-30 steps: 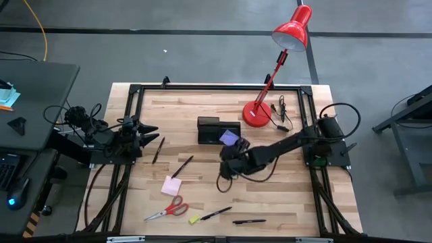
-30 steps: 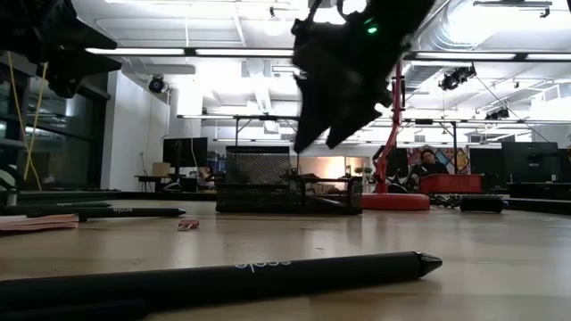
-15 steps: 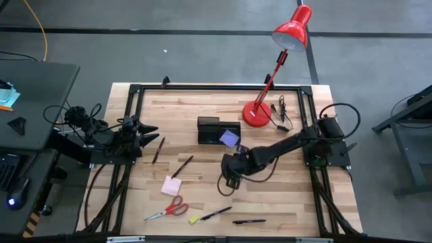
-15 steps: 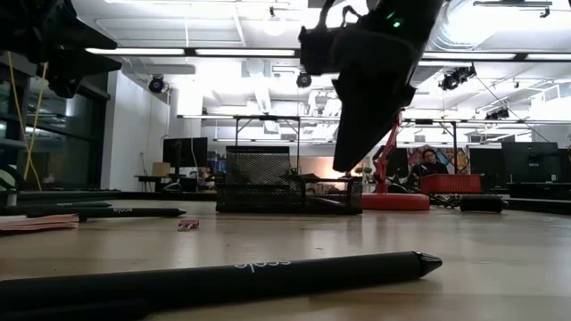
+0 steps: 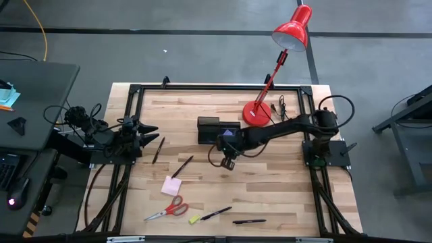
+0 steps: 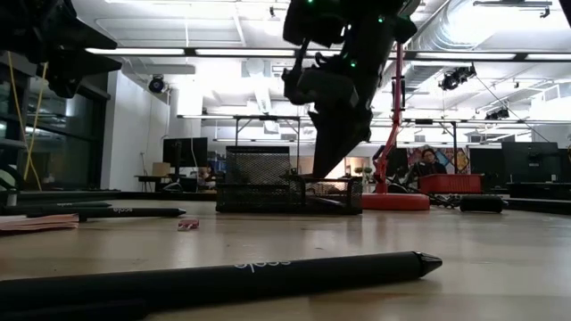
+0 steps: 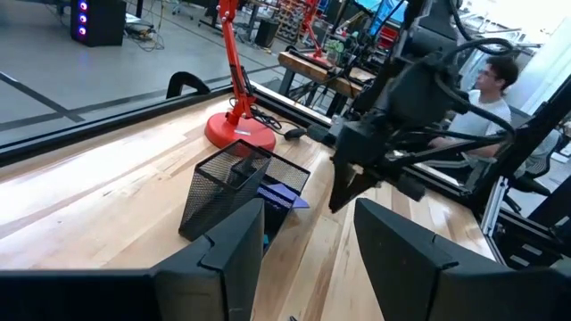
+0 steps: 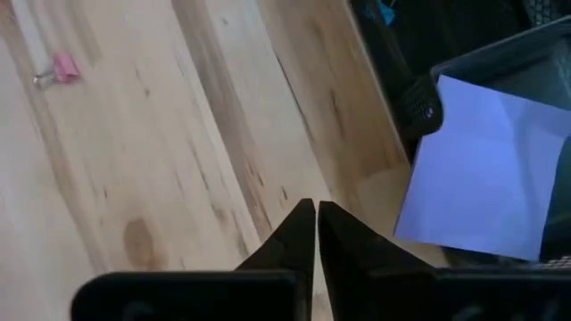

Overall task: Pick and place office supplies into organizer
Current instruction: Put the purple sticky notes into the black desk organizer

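The black mesh organizer (image 5: 210, 128) stands at the table's middle, toward the far side; it also shows in the low view (image 6: 268, 183) and the left wrist view (image 7: 223, 192). A purple sticky-note pad (image 8: 486, 169) lies tilted in its right end, over the rim (image 7: 284, 194). My right gripper (image 5: 228, 164) hangs just near of the organizer, fingers down, shut and empty (image 8: 314, 214) (image 6: 323, 171). My left gripper (image 5: 152, 128) waits open at the table's left (image 7: 303, 241). A pink pad (image 5: 171, 185), red-handled scissors (image 5: 169, 208), a yellow piece (image 5: 194, 219) and several black pens (image 5: 217, 213) lie flat on the table.
The red desk lamp's base (image 5: 256, 113) stands right of the organizer, with cables beside it. A small pink clip (image 8: 62, 67) lies on the wood. A pen (image 6: 223, 276) lies close in front of the low camera. A black frame runs round the table's edge (image 5: 216, 86).
My right gripper has shut its fingers. It dipped toward the table's near edge, then swung back toward the far edge and slightly left, and now stands close in front of the organizer. The purple pad has stayed in the organizer.
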Controlling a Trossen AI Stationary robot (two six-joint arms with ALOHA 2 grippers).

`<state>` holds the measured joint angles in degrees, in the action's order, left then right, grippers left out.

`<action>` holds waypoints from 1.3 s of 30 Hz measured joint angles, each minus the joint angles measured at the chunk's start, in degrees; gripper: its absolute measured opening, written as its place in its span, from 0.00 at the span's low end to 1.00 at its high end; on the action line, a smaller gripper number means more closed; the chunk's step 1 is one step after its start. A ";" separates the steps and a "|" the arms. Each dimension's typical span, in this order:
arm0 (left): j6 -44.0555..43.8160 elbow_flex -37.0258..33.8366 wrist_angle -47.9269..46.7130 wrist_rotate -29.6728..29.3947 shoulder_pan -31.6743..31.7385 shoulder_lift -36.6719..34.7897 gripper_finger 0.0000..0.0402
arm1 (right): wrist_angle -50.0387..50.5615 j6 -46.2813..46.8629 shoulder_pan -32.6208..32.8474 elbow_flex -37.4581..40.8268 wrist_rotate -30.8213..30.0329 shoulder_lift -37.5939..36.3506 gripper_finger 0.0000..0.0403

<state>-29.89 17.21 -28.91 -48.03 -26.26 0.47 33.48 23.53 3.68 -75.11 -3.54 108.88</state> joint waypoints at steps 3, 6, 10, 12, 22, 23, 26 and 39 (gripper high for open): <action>0.00 0.00 0.00 0.02 -0.02 -0.01 0.42 | 0.14 -0.51 -0.46 0.00 0.87 1.29 0.01; 0.00 -0.01 0.05 0.02 -0.02 -0.02 0.42 | -0.27 -1.07 -0.67 0.02 1.06 2.58 0.02; 0.00 -0.02 0.03 0.09 0.00 -0.02 0.42 | -0.04 -1.54 -0.70 0.06 1.04 3.53 0.00; 0.00 -0.02 0.02 0.13 -0.01 -0.02 0.42 | -0.27 -1.59 -0.73 0.07 0.57 3.88 0.01; 0.00 -0.01 0.01 0.45 -0.01 -0.02 0.42 | 1.61 -1.76 -3.11 0.07 0.12 3.91 0.00; 0.00 -0.02 0.00 0.45 -0.02 -0.02 0.42 | 1.64 -1.86 -3.48 0.07 0.01 3.91 0.00; 0.00 -0.02 0.00 0.46 -0.02 -0.02 0.42 | 1.83 -2.16 -4.60 0.07 -0.44 3.91 0.00; 0.00 0.00 0.01 0.45 -0.02 -0.02 0.42 | 5.13 -2.89 -5.92 0.07 -5.35 3.91 0.00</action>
<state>-29.89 17.21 -28.89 -47.58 -26.28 0.45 38.61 20.64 -2.23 -75.05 -8.89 112.79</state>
